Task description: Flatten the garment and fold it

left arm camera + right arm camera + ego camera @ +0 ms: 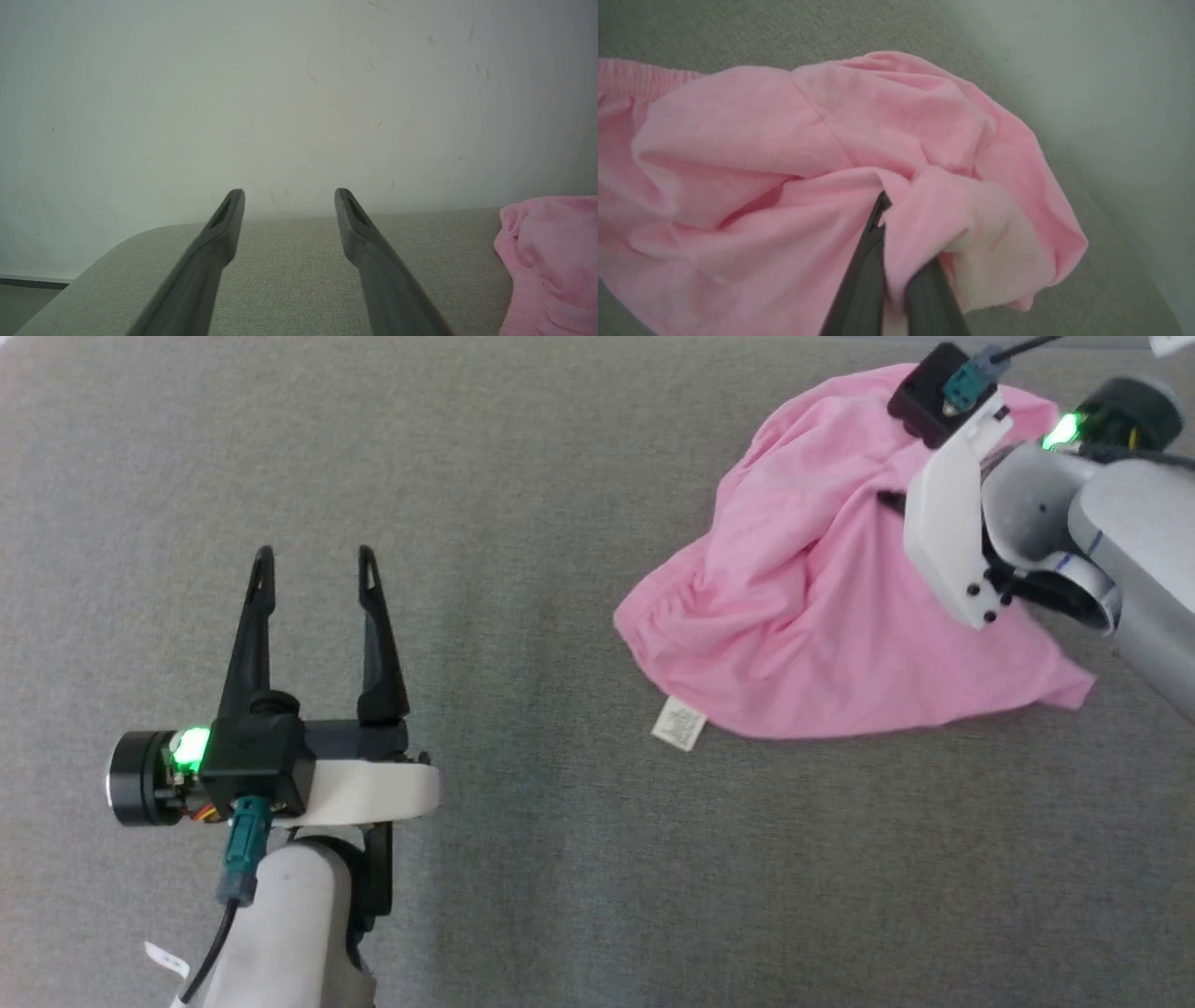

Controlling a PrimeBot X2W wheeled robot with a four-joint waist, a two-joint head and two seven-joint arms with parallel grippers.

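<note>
Two grippers, one garment, one grey padded surface, listed as they stand.

1. Garment [812, 607]: thin light-pink cloth, lying bunched and creased toward the far right of the grey surface [523, 476] in the head view. It is neither flat nor folded. A small white label [680, 723] sticks out from its near edge onto the surface. A gathered hem runs along its left edge. The cloth rises toward the right arm like a tent, which suggests it is being drawn up from one spot.

2. Right gripper [889, 242]: clenched on a fold near the garment's upper middle. The right wrist view shows pink cloth pinched between the two dark fingers and draping over one of them. Judged purpose: a hold on a raised fold lets the arm lift or drag the cloth so the bunches fall open.

3. Left gripper [316, 555]: released, fingers spread wide, grasping nothing. It hangs over bare surface, well apart from the garment and to its left. Judged purpose: parked clear of the work, ready to take a second edge.

4. Wall [280, 93]: pale, behind the surface's far edge.

Status, as judged: flattening barely begun, folding not started. Risk: the pinch may have caught several layers, or the thin cloth may slip.
</note>
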